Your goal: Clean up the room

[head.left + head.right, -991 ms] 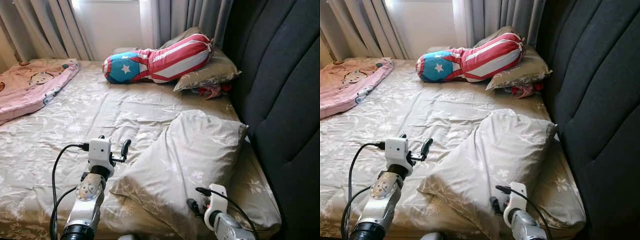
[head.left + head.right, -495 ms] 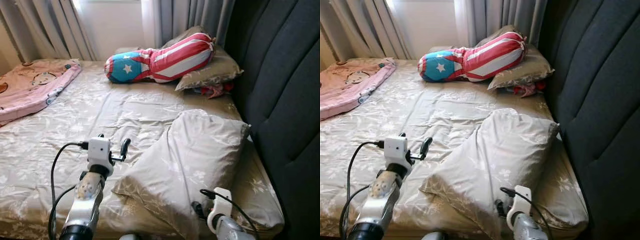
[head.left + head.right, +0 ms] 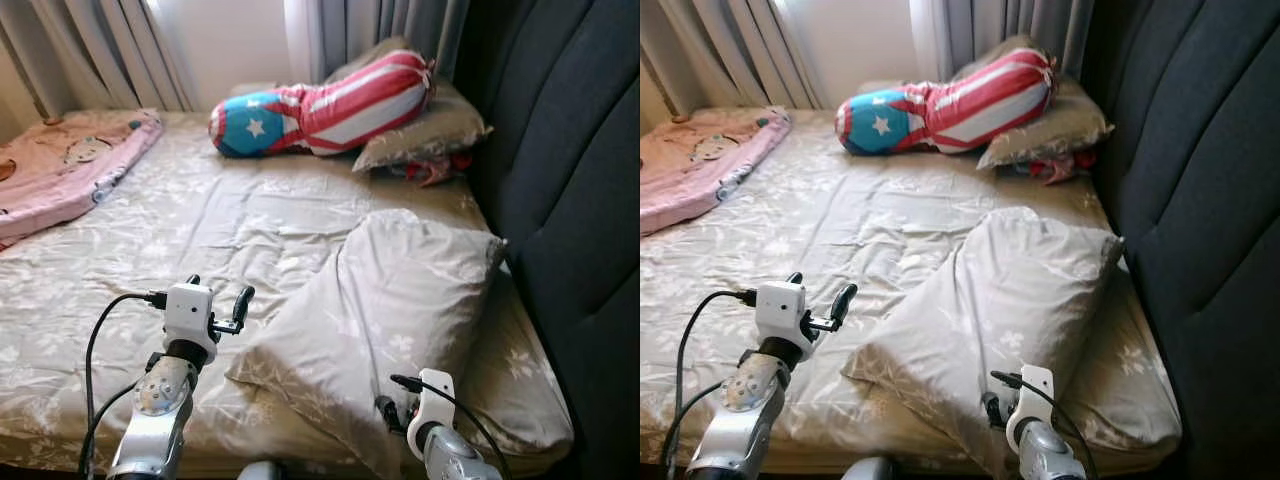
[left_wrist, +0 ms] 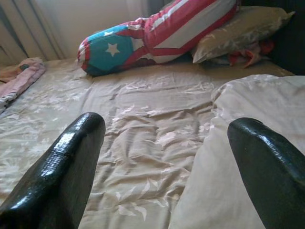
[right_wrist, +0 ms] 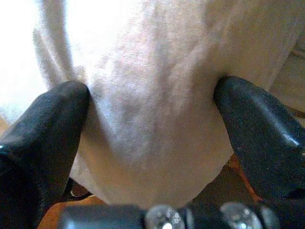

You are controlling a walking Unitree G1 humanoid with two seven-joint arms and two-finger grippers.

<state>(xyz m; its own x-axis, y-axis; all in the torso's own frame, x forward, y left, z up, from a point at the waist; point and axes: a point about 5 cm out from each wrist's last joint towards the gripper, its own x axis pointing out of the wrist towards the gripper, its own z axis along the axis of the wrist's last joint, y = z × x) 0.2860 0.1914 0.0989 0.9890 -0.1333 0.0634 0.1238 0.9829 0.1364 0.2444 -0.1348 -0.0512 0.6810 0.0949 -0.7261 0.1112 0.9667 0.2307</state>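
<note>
A large beige floral pillow (image 3: 400, 300) lies askew on the bed (image 3: 200, 220), near the dark headboard. My right gripper (image 3: 388, 412) is at the pillow's near corner. In the right wrist view it (image 5: 152, 124) is open, with pillow cloth (image 5: 152, 95) bulging between its two fingers. My left gripper (image 3: 235, 308) hovers over the sheet just left of the pillow. It (image 4: 162, 162) stands open with nothing in it.
A stars-and-stripes bolster (image 3: 320, 105) rests on a second beige pillow (image 3: 425, 135) at the far end, with a red cloth (image 3: 432, 170) beside it. A pink blanket (image 3: 60, 170) lies at the far left. The headboard (image 3: 570, 150) walls the right side; curtains (image 3: 100, 50) hang behind.
The whole picture has shifted a little, so the camera moved. My left arm sits slightly lower and further left in the picture. The right gripper stays at the pillow's corner.
</note>
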